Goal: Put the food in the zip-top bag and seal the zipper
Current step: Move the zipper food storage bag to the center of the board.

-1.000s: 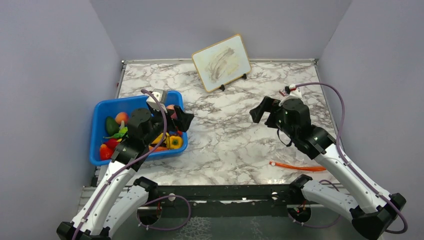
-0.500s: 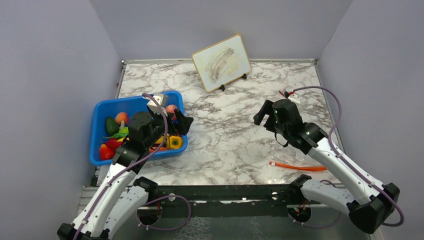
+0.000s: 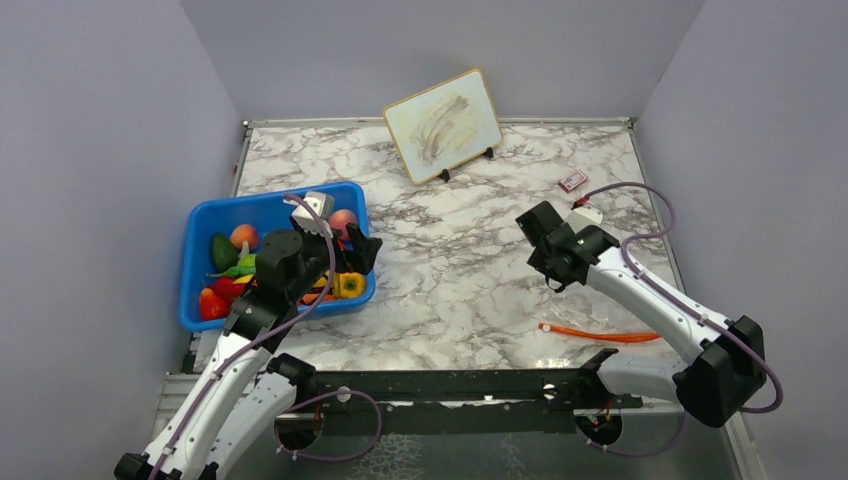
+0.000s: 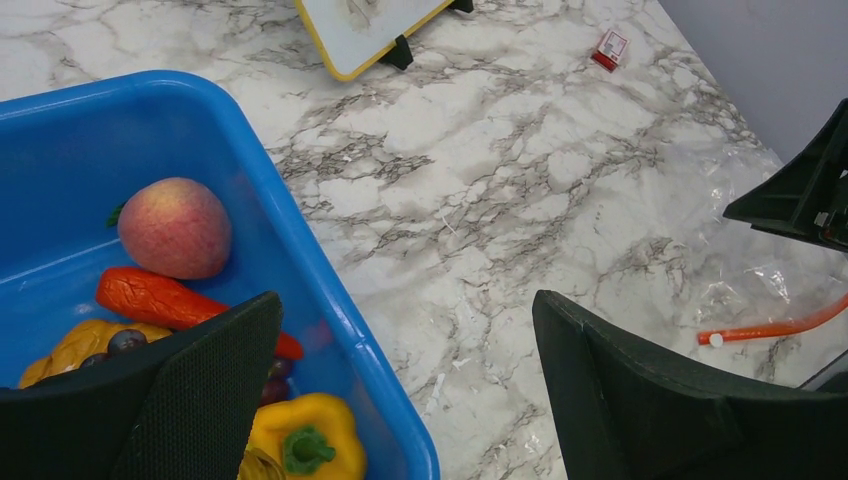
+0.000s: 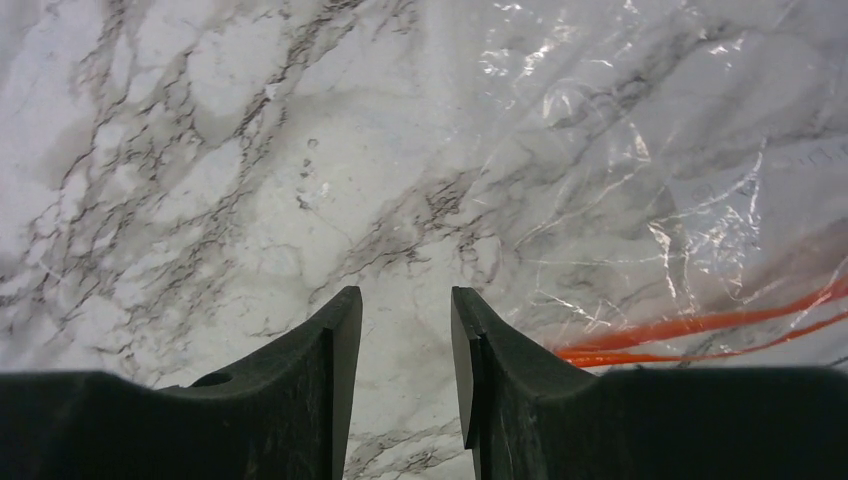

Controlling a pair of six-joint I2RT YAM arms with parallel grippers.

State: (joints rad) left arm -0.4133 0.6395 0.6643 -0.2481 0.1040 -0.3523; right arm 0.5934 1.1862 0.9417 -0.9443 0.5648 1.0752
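Left gripper [image 4: 400,320]: spread wide, empty, poised over the bin [image 4: 300,230], likely to pick food [image 4: 175,228] just below it.
Right gripper [image 5: 400,330]: narrowly parted, empty, low over the table.
Bag [image 5: 650,150]: flat, just right of it, ready for opening.
Zipper [image 5: 700,325]: beside its right finger.

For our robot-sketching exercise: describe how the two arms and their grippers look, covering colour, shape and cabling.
The left arm and right arm have white tubular links joined by black rounded joints. A thin purple cable loops along each. The left gripper and right gripper are black, with flat wedge-shaped fingers.
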